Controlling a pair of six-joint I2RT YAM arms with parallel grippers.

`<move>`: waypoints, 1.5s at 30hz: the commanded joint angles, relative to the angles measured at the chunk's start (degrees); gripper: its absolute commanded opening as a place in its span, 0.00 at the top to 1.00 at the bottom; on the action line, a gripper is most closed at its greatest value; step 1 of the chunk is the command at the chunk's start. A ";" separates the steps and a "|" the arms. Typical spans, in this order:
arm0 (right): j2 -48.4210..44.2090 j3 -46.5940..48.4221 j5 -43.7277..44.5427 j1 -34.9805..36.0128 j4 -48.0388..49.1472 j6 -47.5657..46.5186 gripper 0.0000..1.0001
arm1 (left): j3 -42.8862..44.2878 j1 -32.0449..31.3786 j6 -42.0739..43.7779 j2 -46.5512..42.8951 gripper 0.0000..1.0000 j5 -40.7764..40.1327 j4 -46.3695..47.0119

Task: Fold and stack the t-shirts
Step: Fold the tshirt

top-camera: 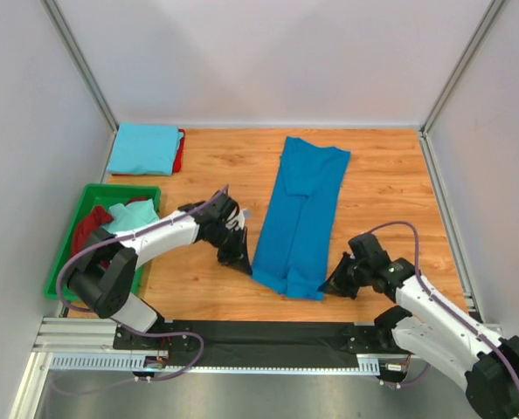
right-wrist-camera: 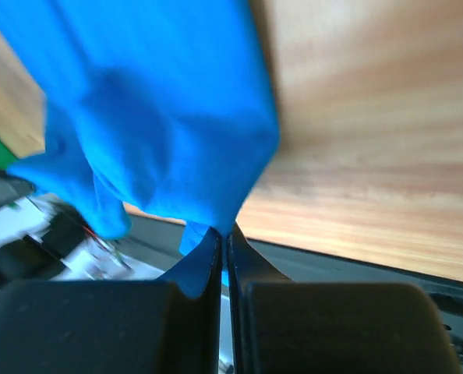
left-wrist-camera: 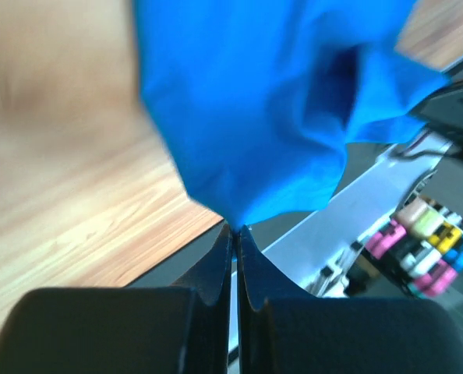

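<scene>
1. Top external view: a green tray [top-camera: 67, 253] sat at the bench's [top-camera: 390, 188] left edge, holding a maroon shirt [top-camera: 89, 229] and an aqua shirt [top-camera: 133, 216].
2. At the far-left corner, a folded sky-blue shirt [top-camera: 144, 148] lay on a red shirt [top-camera: 180, 153].
3. The left gripper [top-camera: 242, 260] sat at the royal shirt's [top-camera: 303, 209] near-left corner; the left wrist view showed its fingers clenched on the cloth's edge.
4. The royal shirt lay mid-bench as a long strip, running from near the far edge towards the near edge.
5. The right gripper [top-camera: 334, 284] sat at the strip's near-right corner; the right wrist view showed its fingers pinched tight on the fabric.
</scene>
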 commanded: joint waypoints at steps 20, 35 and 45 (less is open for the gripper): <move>49.95 49.05 -7.04 -29.52 -7.32 -33.03 1.00 | 58.18 8.06 0.84 38.72 1.00 -0.51 -8.32; 59.62 55.55 -11.09 -31.02 -6.17 -34.52 1.00 | 61.18 10.34 -0.83 42.06 1.00 -2.45 -9.55; 62.96 57.85 -10.47 -31.19 -7.31 -34.08 0.97 | 66.80 10.70 -0.83 46.99 1.00 0.10 -10.87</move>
